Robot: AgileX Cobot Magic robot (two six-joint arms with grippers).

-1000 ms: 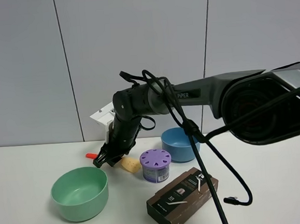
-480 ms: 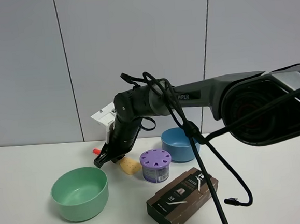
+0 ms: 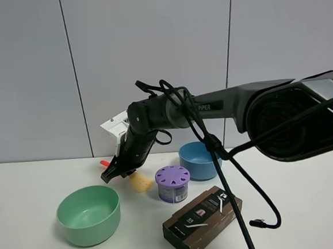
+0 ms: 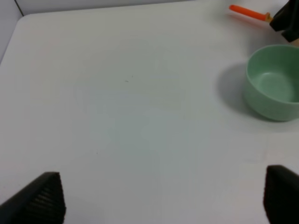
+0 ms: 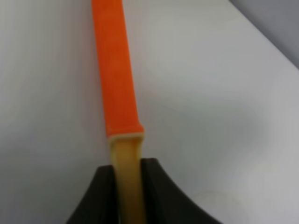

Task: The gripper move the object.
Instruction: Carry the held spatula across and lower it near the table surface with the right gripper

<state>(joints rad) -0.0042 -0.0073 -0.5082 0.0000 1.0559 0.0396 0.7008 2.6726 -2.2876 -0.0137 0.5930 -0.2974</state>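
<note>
EXTERIOR HIGH VIEW
Toy spatula (image 3: pixel 139 182): pale yellow blade and red-orange handle. It lies slantwise behind the green bowl, blade end just beside the purple-lidded container and handle tip pointing toward the wall. Whether the blade touches the table cannot be told.
Right gripper (image 3: pixel 115 171): black claw clamped on the spatula between blade and handle. A white box (image 3: pixel 116 127) sits at its wrist.
Arm: thick and black, reaching in from the right and draped with black cables (image 3: pixel 214 149).
Green bowl (image 3: pixel 88 214): upright, at front left.
Purple-lidded container (image 3: pixel 173 183): round, between the spatula's blade and the blue bowl (image 3: pixel 199 160).
Brown box (image 3: pixel 203 221): lying flat in front of the container.
Table (image 3: pixel 22 193): plain white top.
Wall (image 3: pixel 149 56): pale grey panels with thin vertical seams.

LEFT WRIST VIEW
Left gripper (image 4: pixel 163 205): two black fingertips (image 4: pixel 44 198) set wide apart with nothing between them, over bare white table.
Toy spatula: only the orange handle (image 4: pixel 247 12) shows, beyond the green bowl.

RIGHT WRIST VIEW
Toy spatula: the orange handle (image 5: pixel 114 70) ends in a pale yellow neck.
Right gripper (image 5: pixel 127 191): both black fingers (image 5: pixel 100 196) press on the yellow neck, just below the orange sleeve.
</note>
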